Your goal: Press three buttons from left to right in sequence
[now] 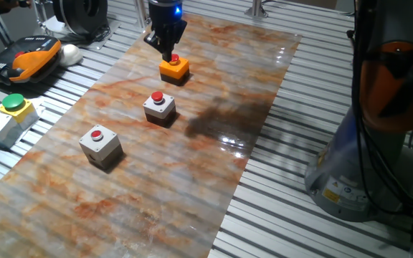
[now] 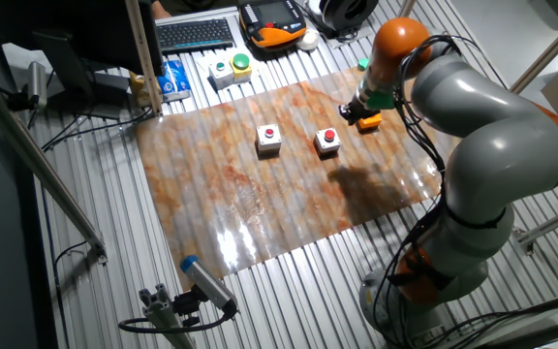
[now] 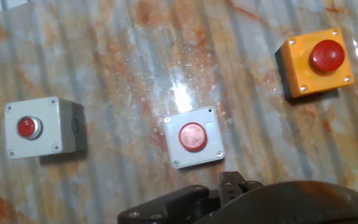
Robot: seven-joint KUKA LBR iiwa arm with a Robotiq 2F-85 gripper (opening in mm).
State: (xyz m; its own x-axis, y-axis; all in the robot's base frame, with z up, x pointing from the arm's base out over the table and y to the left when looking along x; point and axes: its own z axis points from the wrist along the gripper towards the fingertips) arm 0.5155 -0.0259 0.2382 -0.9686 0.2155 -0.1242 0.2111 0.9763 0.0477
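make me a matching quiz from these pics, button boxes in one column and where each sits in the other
Things:
1. orange box
2. middle grey-white box
3. near grey-white box
4. yellow-topped box with green button

Places:
A. off the marbled mat, on the slatted table
B. right under the end effector
C. between the other two red-button boxes
D. end of the row farthest from the end effector

Pairs: 1-B, 2-C, 3-D, 4-A

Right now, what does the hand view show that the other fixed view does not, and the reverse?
Only the hand view shows the corner screws on the box lids up close. Only the other fixed view shows the grey arm, the keyboard and the box with a green button. Both share the orange box, the middle grey-white box, the far grey-white box and the marbled mat.
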